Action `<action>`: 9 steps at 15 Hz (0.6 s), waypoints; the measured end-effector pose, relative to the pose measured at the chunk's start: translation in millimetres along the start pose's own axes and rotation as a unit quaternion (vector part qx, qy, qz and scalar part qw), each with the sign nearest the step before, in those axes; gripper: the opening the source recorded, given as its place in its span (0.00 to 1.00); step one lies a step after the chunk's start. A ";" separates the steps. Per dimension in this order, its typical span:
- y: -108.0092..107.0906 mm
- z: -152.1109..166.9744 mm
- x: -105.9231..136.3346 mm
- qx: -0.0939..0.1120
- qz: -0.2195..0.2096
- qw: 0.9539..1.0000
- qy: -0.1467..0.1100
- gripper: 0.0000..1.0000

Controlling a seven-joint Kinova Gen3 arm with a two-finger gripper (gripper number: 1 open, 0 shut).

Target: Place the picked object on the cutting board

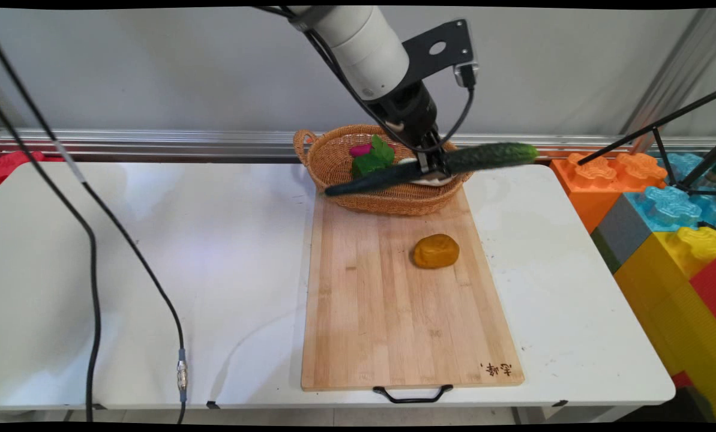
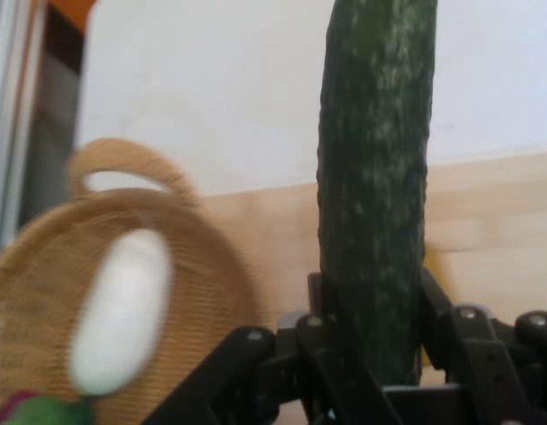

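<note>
Dark green cucumber [image 1: 436,166] lies level, clenched mid-length in our tool [image 1: 431,170], which balances it above the wicker basket [image 1: 339,165]; an orange lump [image 1: 436,251] sits on the wooden board [image 1: 394,312].

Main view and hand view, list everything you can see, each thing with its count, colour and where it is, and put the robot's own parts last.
cucumber: one, dark green, held level above the basket's front rim
basket: one, tan wicker, on the cutting board's far end
white item: one, inside the basket
green and pink items: a small cluster, inside the basket
orange lump: one, on the cutting board, in front of the basket
cutting board: one, light wood, black handle at the near edge, on the table
table: one, white
big toy bricks: several, orange, blue, grey, yellow, red, right of the table
cables: black, hanging at left
gripper: one, black, shut on the cucumber
</note>
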 end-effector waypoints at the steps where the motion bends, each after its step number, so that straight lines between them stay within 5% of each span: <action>1: 15.6 -8.2 4.5 -0.013 -0.006 1.000 -0.002 0.00; 6: 81.8 -17.7 7.5 -0.055 -0.026 0.998 -0.027 0.00; 9: 114.4 -0.6 -1.8 -0.059 -0.019 0.997 -0.042 0.00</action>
